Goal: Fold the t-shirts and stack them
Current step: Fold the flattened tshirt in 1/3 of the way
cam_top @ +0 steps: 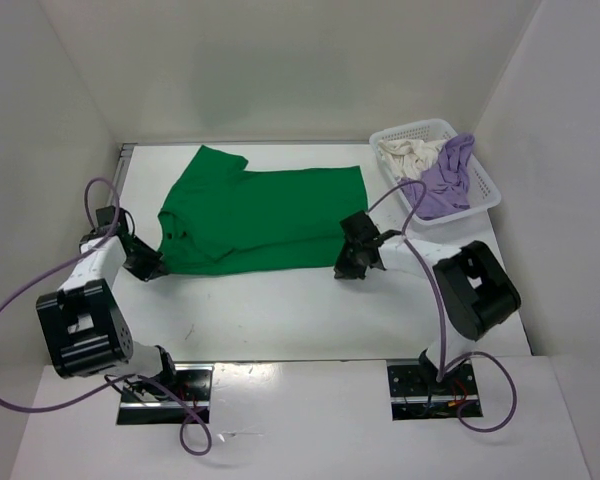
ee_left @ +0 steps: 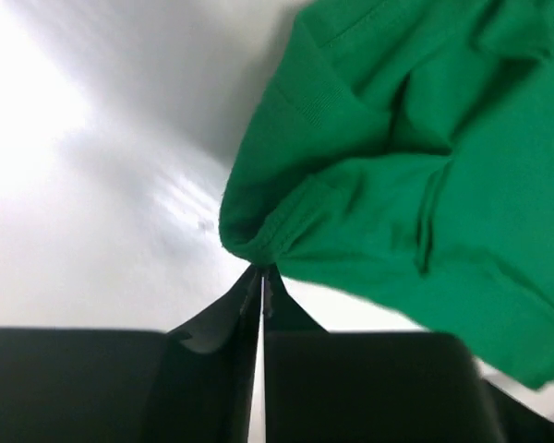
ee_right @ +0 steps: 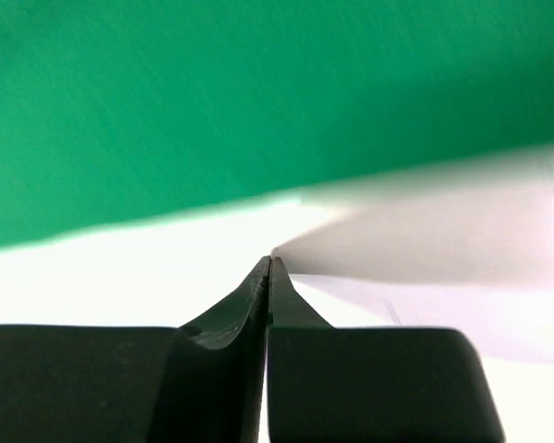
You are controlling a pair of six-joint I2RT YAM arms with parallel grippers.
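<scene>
A bright green t-shirt (cam_top: 265,220) lies spread flat across the middle of the white table, collar end to the left. My left gripper (cam_top: 154,268) sits at its near left corner. In the left wrist view the gripper (ee_left: 261,269) is shut, with the bunched green hem (ee_left: 258,235) pinched at its tips and lifted slightly. My right gripper (cam_top: 348,264) rests at the shirt's near right corner. Seen from the right wrist, that gripper (ee_right: 270,259) is shut with nothing in it, and bare table separates it from the green t-shirt (ee_right: 212,111). A cream t-shirt (cam_top: 405,155) and a lavender t-shirt (cam_top: 448,180) lie crumpled in the basket.
The white mesh basket (cam_top: 488,190) stands at the far right corner of the table, tight against the right wall. White walls enclose the table on the left, back and right. The arm bases (cam_top: 165,385) sit at the near edge.
</scene>
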